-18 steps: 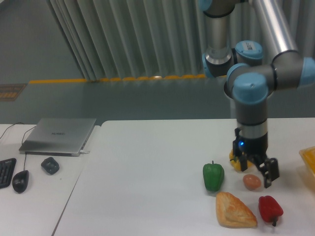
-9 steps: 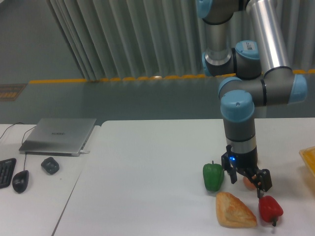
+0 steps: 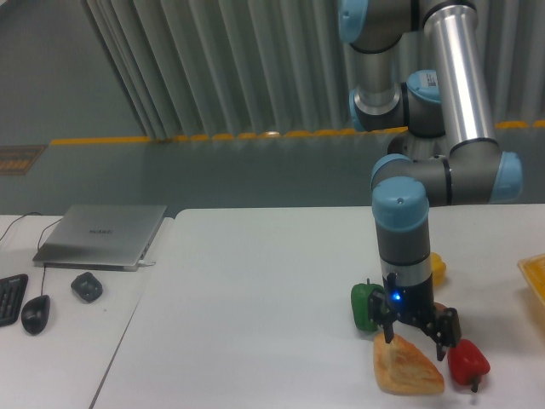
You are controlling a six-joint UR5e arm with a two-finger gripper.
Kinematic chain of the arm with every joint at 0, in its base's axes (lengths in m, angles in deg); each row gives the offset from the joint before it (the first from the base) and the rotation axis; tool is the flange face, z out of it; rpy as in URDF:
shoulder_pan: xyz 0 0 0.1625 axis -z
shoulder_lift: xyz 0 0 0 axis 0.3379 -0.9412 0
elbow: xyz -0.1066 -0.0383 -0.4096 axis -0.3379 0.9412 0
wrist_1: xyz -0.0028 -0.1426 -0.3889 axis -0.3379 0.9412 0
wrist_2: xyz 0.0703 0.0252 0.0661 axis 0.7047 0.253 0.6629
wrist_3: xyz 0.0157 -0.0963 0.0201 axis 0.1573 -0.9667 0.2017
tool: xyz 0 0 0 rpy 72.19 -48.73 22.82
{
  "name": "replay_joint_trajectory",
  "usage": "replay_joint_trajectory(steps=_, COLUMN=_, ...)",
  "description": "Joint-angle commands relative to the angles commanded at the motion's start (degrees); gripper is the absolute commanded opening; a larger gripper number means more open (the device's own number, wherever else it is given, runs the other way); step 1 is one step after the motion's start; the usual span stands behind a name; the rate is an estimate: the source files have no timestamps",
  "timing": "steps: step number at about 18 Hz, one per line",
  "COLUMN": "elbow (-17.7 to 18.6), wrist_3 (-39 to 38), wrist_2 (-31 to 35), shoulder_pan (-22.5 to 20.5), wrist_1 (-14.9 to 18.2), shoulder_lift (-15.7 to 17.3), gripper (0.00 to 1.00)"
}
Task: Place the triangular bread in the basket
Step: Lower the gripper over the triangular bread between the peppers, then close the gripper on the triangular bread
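Counting one triangular bread (image 3: 407,370), three peppers: green (image 3: 364,305), red (image 3: 467,361), yellow (image 3: 436,265).

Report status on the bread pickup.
Hand open, high above the bread, no grip yet. Basket far right. Green pepper and red pepper close alongside.

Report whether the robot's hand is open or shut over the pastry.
Open: the hand hangs with its two dark fingers spread, high above the flat golden-brown wedge-shaped pastry lying on the white table.

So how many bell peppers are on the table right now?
3: a green pepper left of the pincer, a red pepper right of the bread, and a yellow pepper mostly hidden behind the arm.
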Motion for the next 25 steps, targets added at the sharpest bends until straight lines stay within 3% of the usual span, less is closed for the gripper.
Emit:
replay_joint_trajectory(steps=2, elbow=0.0, wrist_3=-4.6, wrist_2=-0.1, shoulder_pan=0.0, wrist_1=-0.4, shoulder_lift=-1.0, gripper=1.0)
replay_joint_trajectory(steps=10, elbow=0.9, wrist_3=-8.0, wrist_2=0.0, shoulder_pan=-0.2, wrist_1=-0.5, shoulder_lift=-0.9, gripper=1.0)
replay_joint_trajectory(steps=11, elbow=0.8, wrist_3=-7.9, wrist_2=0.0, shoulder_pan=-0.2, wrist_1=-0.5, shoulder_lift=-1.0, gripper=0.92)
replay_joint_trajectory(steps=12, elbow=0.7, wrist_3=-8.0, wrist_2=-0.1, shoulder_pan=-0.1, wrist_1=-0.5, shoulder_lift=-1.0, gripper=0.78)
replay_joint_trajectory(steps=16, elbow=0.4, wrist_3=-8.1, wrist_2=-0.4, shoulder_pan=-0.1, wrist_1=-0.4, shoulder_lift=-1.1, gripper=0.6)
replay_joint_trajectory(steps=19, elbow=-0.3, wrist_3=-8.5, wrist_2=-0.5, shoulder_pan=-0.1, wrist_1=-0.4, shoulder_lift=-1.1, gripper=0.3)
replay_joint_trajectory(steps=23, elbow=-0.4, wrist_3=-8.6, wrist_2=-0.7, shoulder_pan=-0.1, wrist_1=-0.2, shoulder_lift=-1.0, gripper=0.16)
replay_joint_trajectory(steps=25, elbow=-1.7, wrist_3=-8.6, wrist_2=-1.0, shoulder_pan=-0.3, wrist_1=-0.1, shoulder_lift=-0.5, gripper=0.16)
